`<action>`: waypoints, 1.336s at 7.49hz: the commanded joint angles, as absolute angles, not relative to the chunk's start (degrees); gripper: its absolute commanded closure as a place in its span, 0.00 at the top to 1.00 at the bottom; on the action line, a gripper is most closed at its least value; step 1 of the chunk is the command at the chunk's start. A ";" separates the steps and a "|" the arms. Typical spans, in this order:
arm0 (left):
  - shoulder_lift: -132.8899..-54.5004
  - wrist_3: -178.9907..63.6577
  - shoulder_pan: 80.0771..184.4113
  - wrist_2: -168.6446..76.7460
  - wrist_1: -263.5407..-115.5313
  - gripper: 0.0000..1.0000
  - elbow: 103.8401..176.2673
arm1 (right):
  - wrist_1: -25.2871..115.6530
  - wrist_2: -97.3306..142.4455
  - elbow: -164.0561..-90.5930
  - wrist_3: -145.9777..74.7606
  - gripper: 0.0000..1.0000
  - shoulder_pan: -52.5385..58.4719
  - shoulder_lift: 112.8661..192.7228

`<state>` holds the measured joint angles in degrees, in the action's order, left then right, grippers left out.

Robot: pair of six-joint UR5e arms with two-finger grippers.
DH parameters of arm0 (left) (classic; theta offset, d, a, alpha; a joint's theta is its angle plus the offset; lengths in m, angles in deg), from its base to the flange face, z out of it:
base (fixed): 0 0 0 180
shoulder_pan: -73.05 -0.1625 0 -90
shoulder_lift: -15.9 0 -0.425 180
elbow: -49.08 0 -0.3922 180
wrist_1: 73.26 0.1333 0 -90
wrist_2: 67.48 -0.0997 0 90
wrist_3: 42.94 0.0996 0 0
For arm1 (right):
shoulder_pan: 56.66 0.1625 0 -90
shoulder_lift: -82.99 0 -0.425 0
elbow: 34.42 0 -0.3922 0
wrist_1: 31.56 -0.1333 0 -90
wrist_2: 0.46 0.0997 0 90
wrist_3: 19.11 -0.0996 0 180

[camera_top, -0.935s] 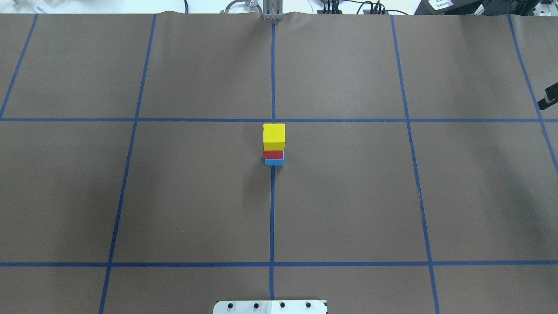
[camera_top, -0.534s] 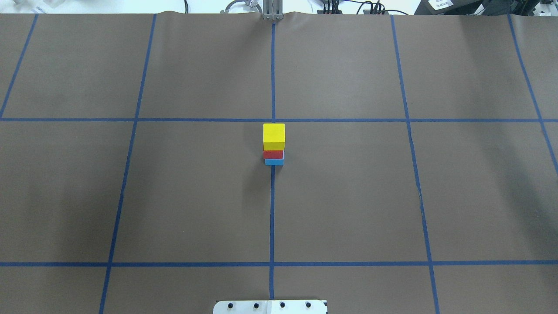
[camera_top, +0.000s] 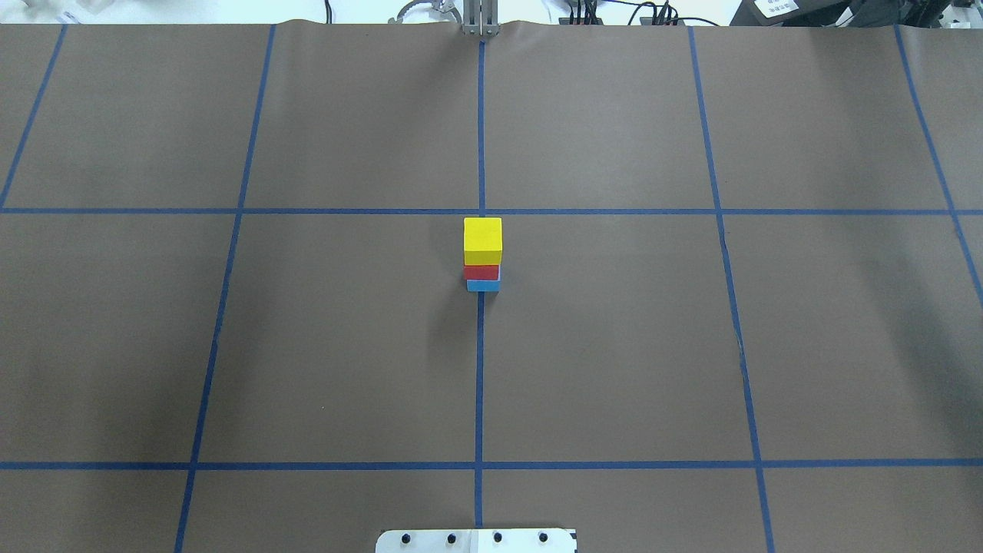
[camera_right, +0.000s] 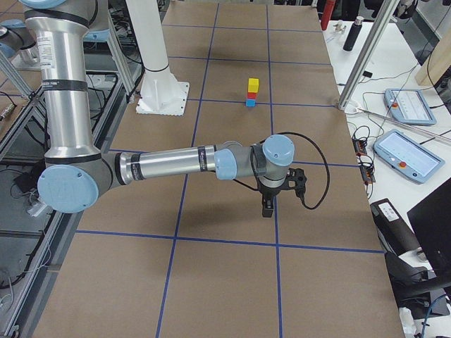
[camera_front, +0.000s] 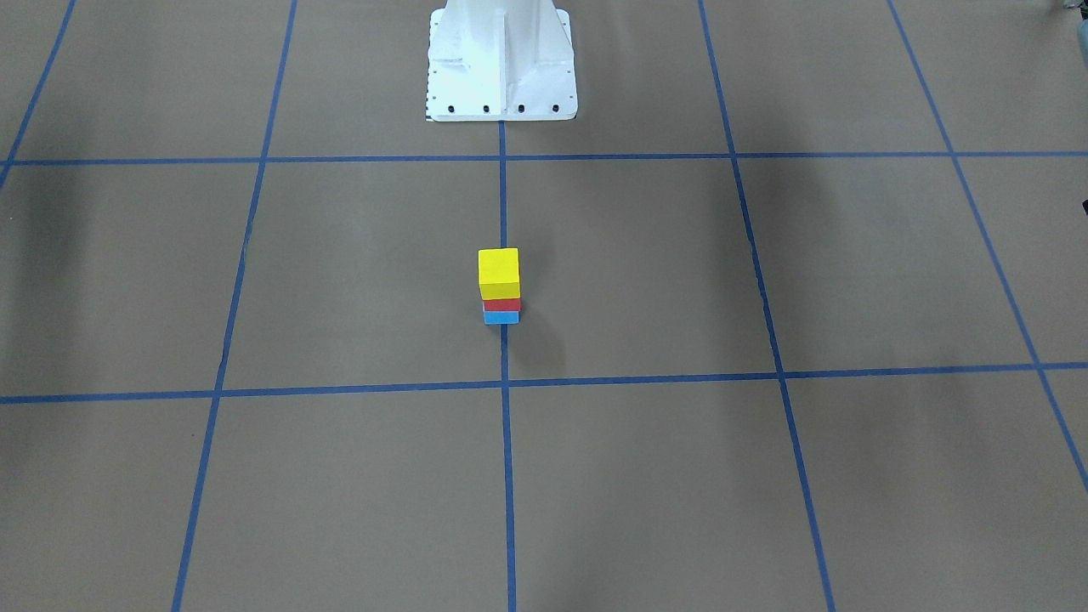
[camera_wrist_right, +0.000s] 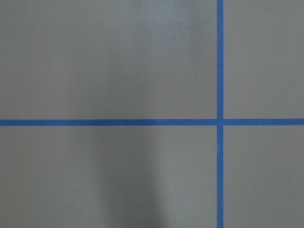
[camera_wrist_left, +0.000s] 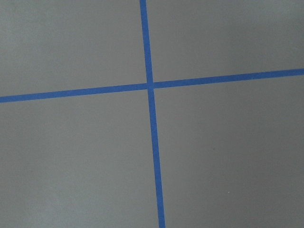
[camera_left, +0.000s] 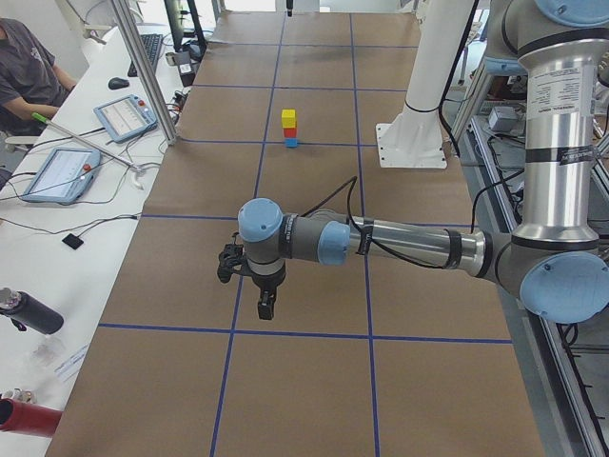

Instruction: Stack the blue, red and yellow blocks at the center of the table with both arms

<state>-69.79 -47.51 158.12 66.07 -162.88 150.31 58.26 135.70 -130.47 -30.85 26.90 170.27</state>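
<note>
Near edge: base plate (camera_top: 476, 540) is sitting on the centre tape line (camera_top: 479, 384). Left gripper (camera_left: 265, 307) is hanging high over the table (camera_top: 307, 346) at its left end, and right gripper (camera_right: 268, 209) is doing the same at the right end. Both are showing only in the side views, so I cannot tell how far the fingers are parted. Nothing is visibly in either. Wrist cameras are showing only bare cover and tape crossings.

Centre: the stack is standing on the centre line, between the near and far cross lines, closer to the far one. Blue block (camera_top: 483, 286) is lying at the bottom, red block (camera_top: 481, 272) on it, yellow block (camera_top: 482, 240) on top, edges looking close to flush. I am judging the task complete.

Handling, judged: blocks are looking rigid, light and smooth-painted, so possibly a little slippery. Best taken squarely across two opposite side faces, mid-height. A sideways nudge is risking a topple.

Far edge: cables (camera_top: 653, 11) and a white label (camera_top: 776, 6) are showing, but no writing is reading clearly. Blocks are carrying no markings.
</note>
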 commanded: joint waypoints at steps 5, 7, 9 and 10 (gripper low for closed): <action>-66.89 -48.21 158.30 68.40 -162.55 1.00 153.24 | 56.86 136.56 -130.30 -31.06 1.00 26.83 172.11; -66.98 -47.95 158.30 68.14 -162.73 1.00 153.41 | 56.85 136.38 -130.66 -30.97 1.00 26.92 172.37; -67.07 -48.29 158.30 68.22 -162.82 1.00 153.41 | 56.85 136.38 -130.74 -30.53 1.00 26.92 172.28; -67.16 -48.30 158.30 68.22 -162.82 1.00 153.24 | 56.85 136.29 -130.66 -30.45 1.00 26.92 172.20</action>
<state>-67.06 -48.21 158.31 68.23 -162.82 153.35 56.86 136.37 -130.67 -30.58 26.92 172.29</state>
